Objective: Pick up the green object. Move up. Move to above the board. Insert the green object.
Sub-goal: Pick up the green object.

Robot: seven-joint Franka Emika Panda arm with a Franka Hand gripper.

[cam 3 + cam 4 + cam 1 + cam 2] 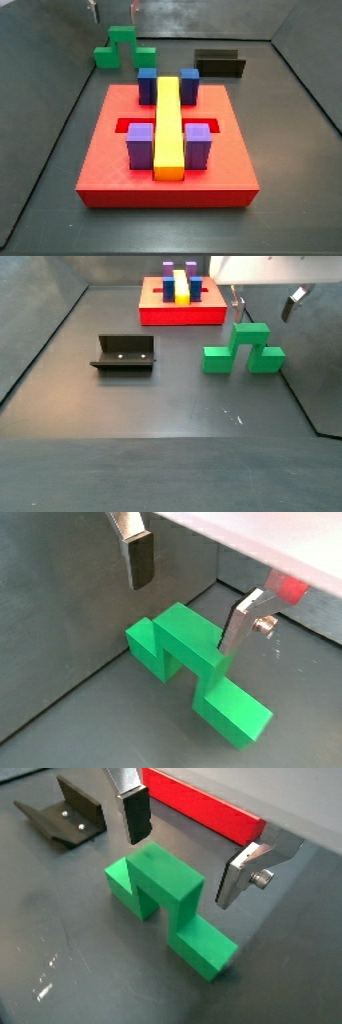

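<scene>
The gripper hangs with its fingers spread apart, above the raised middle cube of the green object, not touching it. The green object lies on the floor; in a side view the board sits at its eleven o'clock, well apart, and the fixture at nine.

We see the tool only in part: both wrist views cut its fingers off at the upper edge. The board shows there as a mere red strip, and the fixture shows whole in the second wrist view.
</scene>
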